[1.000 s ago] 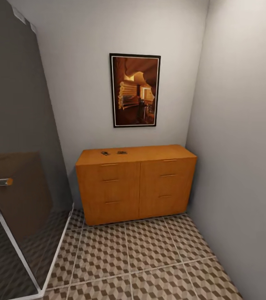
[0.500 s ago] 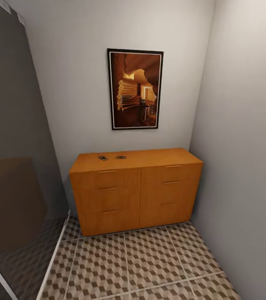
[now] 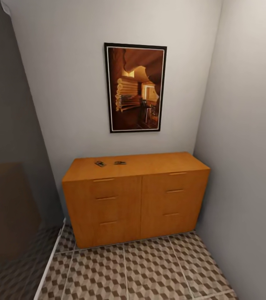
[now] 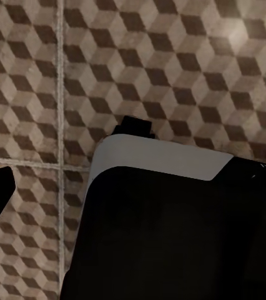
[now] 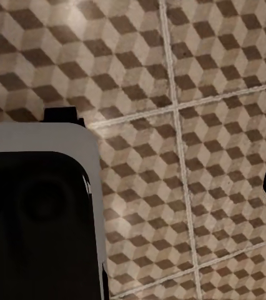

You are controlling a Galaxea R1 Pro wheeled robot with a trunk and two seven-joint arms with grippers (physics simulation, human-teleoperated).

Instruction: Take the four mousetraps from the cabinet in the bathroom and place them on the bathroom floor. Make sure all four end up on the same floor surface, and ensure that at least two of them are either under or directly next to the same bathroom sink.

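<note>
Overhead, a framed picture [image 3: 135, 88] tops the cabinet [image 3: 135, 200].

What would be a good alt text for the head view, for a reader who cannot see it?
A low orange-brown cabinet stands against a grey wall, with two small mousetraps lying on its top. A framed picture hangs above it, and patterned bathroom floor lies in front.

We see an orange-brown cabinet [image 3: 135, 200] against pale grey walls [image 3: 70, 83]. The bathroom floor [image 3: 149, 271] carries brown, beige and white cubes with pale grout.
</note>
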